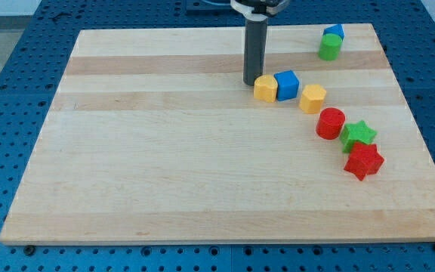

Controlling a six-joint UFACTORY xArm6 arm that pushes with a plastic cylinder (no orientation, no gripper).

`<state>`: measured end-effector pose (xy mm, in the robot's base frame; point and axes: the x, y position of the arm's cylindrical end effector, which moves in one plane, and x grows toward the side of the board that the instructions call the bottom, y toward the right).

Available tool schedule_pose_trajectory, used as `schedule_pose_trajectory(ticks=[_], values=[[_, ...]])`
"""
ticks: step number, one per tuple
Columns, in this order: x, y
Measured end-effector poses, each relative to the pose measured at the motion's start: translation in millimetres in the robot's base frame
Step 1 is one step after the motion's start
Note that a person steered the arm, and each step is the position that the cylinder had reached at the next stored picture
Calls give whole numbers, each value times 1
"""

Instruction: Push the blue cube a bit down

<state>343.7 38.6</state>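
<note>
**Q:** Where did my tip (253, 82) stand relative to the blue cube (286, 85)?

**A:** It stood at the upper left of the yellow block (265, 88), which touched the cube's left side near the wooden board's (165, 166) top centre. The arm carried no gripper, only a rod.

**Q:** What risk followed?

**A:** A downward push from there would likely have caught the yellow block first; the cube could also have nudged the yellow hexagonal block (313, 98) just beside it.
</note>
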Motion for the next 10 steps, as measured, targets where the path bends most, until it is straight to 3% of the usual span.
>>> schedule_pose_trajectory(ticks=[1, 3, 9, 10], values=[[-10, -9], [-24, 29], [4, 58], [4, 87]])
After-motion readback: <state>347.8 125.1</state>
